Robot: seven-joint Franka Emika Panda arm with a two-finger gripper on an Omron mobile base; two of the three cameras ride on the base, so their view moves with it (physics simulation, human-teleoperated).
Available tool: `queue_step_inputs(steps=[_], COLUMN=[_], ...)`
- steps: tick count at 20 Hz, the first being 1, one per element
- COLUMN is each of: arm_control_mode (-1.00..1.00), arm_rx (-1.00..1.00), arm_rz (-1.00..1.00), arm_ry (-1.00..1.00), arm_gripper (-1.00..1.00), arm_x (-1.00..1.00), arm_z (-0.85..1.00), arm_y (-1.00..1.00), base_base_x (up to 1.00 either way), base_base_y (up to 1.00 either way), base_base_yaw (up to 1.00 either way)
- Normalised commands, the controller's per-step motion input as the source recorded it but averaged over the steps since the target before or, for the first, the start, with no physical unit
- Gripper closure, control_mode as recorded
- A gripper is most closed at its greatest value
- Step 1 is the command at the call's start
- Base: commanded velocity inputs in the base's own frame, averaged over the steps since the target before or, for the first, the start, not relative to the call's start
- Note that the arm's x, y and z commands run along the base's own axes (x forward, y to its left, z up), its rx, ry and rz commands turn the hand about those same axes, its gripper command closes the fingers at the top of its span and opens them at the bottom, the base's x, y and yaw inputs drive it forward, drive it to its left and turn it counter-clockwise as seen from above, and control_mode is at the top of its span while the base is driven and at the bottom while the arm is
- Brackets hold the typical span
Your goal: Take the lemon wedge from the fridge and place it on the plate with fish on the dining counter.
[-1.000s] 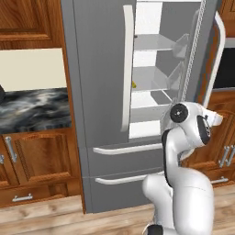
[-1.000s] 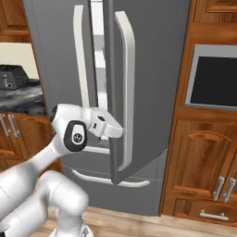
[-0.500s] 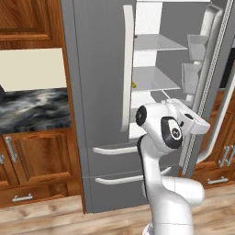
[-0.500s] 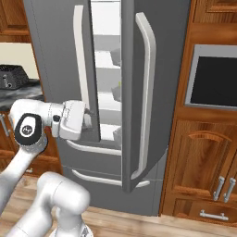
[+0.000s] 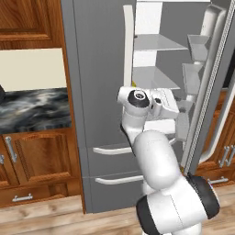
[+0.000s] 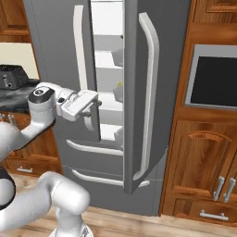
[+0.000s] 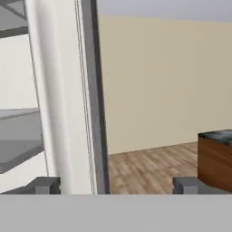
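The grey fridge [image 5: 98, 69] stands with its right door [image 6: 139, 92] swung open, white shelves [image 5: 153, 43] showing inside. A tiny yellow speck on a shelf by the left door's edge looks like the lemon wedge [image 5: 133, 84]; it also appears as the lemon wedge [image 6: 119, 85]. My gripper [image 6: 91, 113] hovers in front of the opening at lower-shelf height, open and empty. In the hand view my gripper [image 7: 115, 185] has its tips wide apart, astride the door's edge [image 7: 93, 90]. A corner of the dining counter [image 7: 216, 154] lies beyond. The plate with fish is out of view.
A marbled wall counter [image 5: 32, 108] with wooden cabinets below sits left of the fridge, a black toaster [image 6: 10, 76] on it. A built-in oven [image 6: 213, 76] and wooden cabinets stand to the right. Two fridge drawers [image 5: 114, 167] with white handles are below my hand.
My gripper has opened and let go of the right door's handle. The door stands wider open. The arm has swung left, in front of the fridge opening.
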Motion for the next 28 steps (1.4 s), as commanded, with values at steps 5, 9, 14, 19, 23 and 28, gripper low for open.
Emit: queue_step_inputs(steps=[5,9,14,19,23,28], arm_control_mode=[-1.00,-1.00,-1.00,-1.00,-1.00,-1.00], arm_rx=[0.08,0.12,0.13,0.21,0.25,0.09], arm_rz=[0.09,0.03,0.00,0.00,0.00,-0.01], arm_ry=[0.27,0.13,0.08,0.00,0.00,-0.26], arm_gripper=[-1.00,-1.00,-1.00,-1.00,-1.00,-1.00], arm_x=[1.00,0.21,-0.02,-0.54,-0.85,-0.96], arm_z=[0.00,0.00,0.00,0.00,0.00,0.00], arm_y=[-0.36,-0.96,-1.00,-1.00,-1.00,0.15], base_base_x=[0.00,0.00,0.00,0.00,0.00,0.00], base_base_y=[0.00,0.00,0.00,0.00,0.00,0.00], base_base_yaw=[0.00,0.00,0.00,0.00,0.00,0.00])
